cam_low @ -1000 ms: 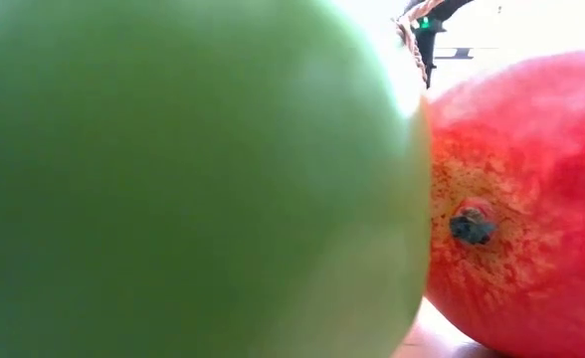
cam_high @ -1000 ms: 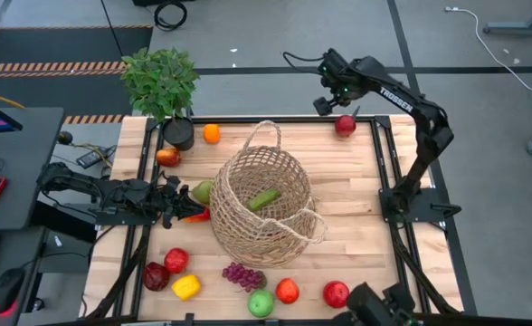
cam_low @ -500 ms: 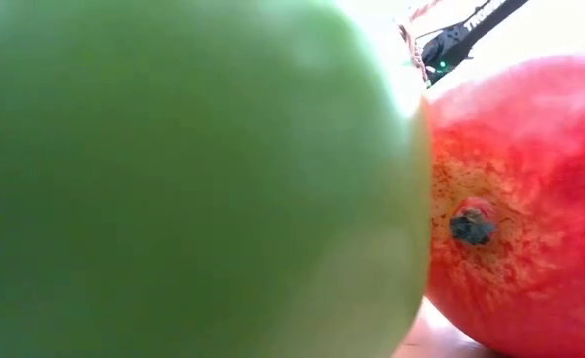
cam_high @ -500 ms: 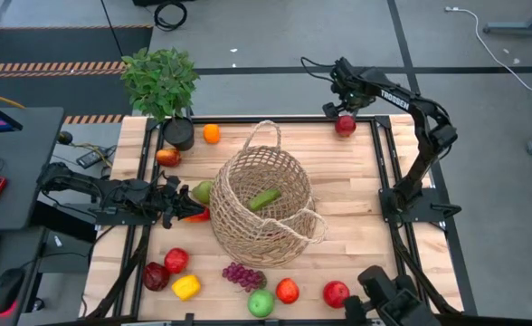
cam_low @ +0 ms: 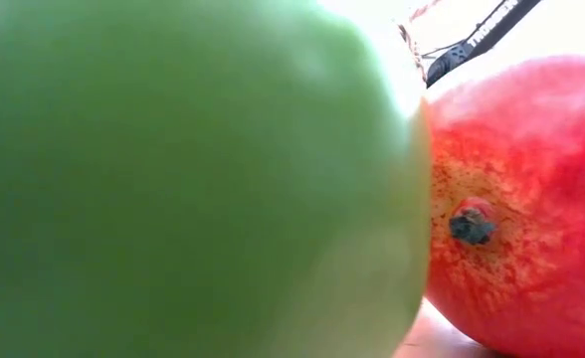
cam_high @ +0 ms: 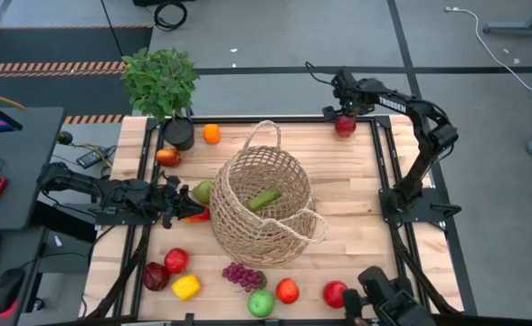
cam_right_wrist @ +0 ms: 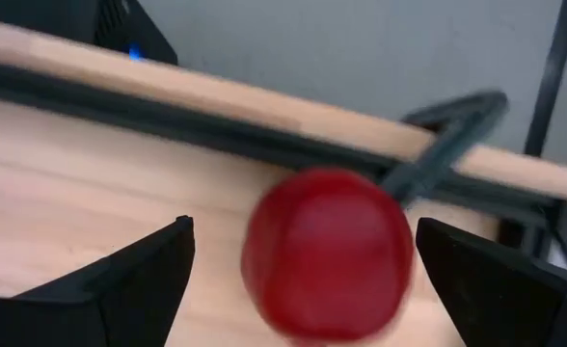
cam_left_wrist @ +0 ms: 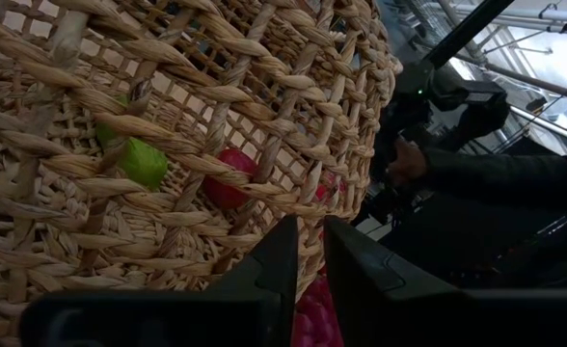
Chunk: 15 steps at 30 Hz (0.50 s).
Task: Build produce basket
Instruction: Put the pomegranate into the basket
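Note:
The tan wicker basket [cam_high: 266, 204] stands mid-table with a green cucumber [cam_high: 264, 199] lying inside. My right gripper [cam_high: 340, 114] is open at the far right corner. In the right wrist view its fingers [cam_right_wrist: 139, 280] stand wide on either side of a red apple [cam_right_wrist: 322, 251], which rests on the wood [cam_high: 345, 125]. Whether they touch it cannot be told. My left gripper [cam_high: 180, 205] waits shut against the basket's left wall [cam_left_wrist: 216, 145], beside a green pear [cam_high: 203, 190] and a red pepper [cam_high: 196, 215]. Other produce lies along the near edge.
A potted plant [cam_high: 162, 81] stands at the far left corner, with an orange [cam_high: 212, 133] and a red-orange fruit [cam_high: 167, 157] near it. Grapes [cam_high: 243, 276], a green apple [cam_high: 261, 303], red apples [cam_high: 336, 293] and a yellow pepper [cam_high: 186, 287] line the near edge. Bare wood lies right of the basket.
My right gripper has come down and moved toward the table's far right corner, closing in on the red apple, and its arm has stretched out lower. The apple, the basket and my left arm have stayed put.

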{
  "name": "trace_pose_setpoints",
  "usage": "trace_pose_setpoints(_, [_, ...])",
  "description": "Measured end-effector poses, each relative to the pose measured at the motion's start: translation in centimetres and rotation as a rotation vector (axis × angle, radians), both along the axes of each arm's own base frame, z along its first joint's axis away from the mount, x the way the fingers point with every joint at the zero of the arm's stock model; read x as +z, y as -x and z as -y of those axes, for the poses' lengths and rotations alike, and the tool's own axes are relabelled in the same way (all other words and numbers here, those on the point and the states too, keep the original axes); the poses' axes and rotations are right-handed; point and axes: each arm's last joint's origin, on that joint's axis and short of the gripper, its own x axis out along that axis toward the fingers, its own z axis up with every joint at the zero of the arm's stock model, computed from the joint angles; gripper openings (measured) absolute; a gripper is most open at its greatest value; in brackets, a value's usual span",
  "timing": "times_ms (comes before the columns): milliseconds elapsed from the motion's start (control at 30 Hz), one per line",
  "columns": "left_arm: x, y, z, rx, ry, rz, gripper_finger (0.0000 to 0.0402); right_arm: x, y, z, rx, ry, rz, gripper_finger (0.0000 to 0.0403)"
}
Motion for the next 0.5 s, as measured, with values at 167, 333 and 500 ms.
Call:
trace_pose_setpoints(167, [0.0,0.0,0.0,0.0,0.0,0.0,0.0056,-1.2,0.0,0.2,-0.013,0.069,0.0,0.0399])
trace_pose_setpoints(333, [0.0,0.0,0.0,0.0,0.0,0.0,0.0059,-2.2,0.2,-0.1,-0.016,0.078,-0.011,0.0398])
trace_pose_setpoints(500, [0.0,0.0,0.0,0.0,0.0,0.0,0.0063,-3.5,0.7,-0.8,-0.023,0.046,-0.046,0.0398])
